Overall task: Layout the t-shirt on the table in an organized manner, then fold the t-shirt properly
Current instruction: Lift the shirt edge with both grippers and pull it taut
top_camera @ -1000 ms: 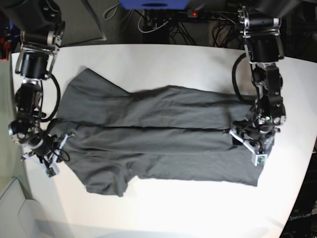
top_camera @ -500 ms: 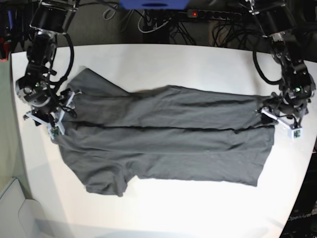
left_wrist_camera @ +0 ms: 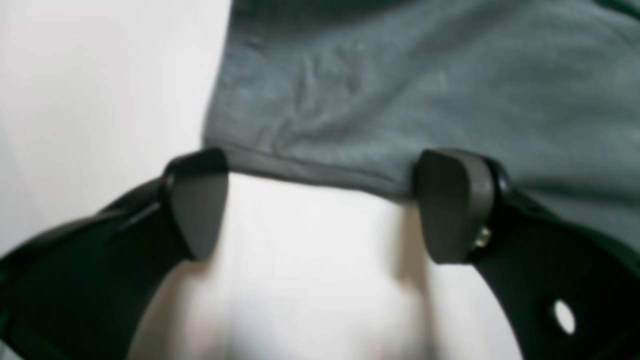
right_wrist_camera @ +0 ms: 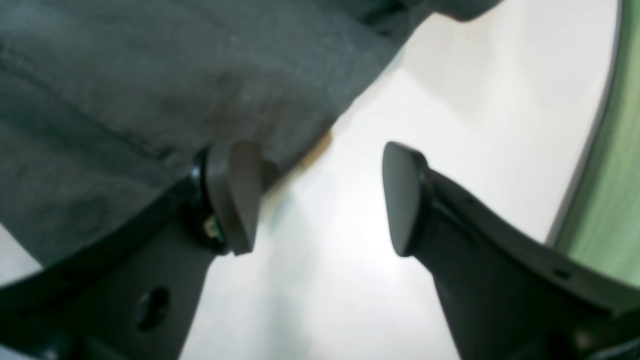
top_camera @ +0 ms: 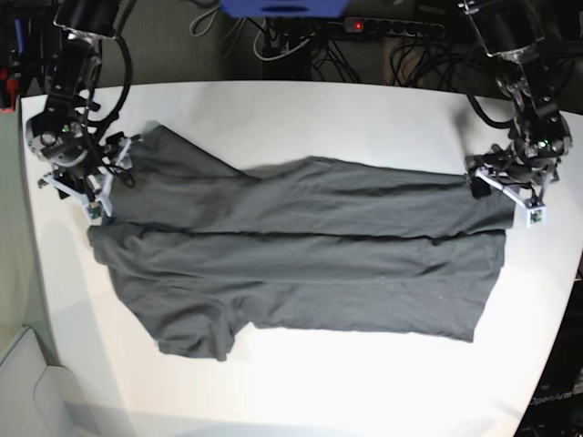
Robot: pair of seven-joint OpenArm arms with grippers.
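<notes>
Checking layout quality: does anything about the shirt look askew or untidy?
Yes. The dark charcoal-grey cloth t-shirt lies spread on the white table, but long creases cross its middle and its near sleeve is bunched.

The t-shirt [top_camera: 301,259] lies spread flat across the middle of the desk [top_camera: 301,391], its length running from the left edge toward the right edge. The left pincer [top_camera: 506,192] sits at the shirt's far corner near the desk's right edge, hem between its open jaws. The right pincer [top_camera: 102,173] sits at the shirt's far sleeve, near the desk's far left corner.
</notes>
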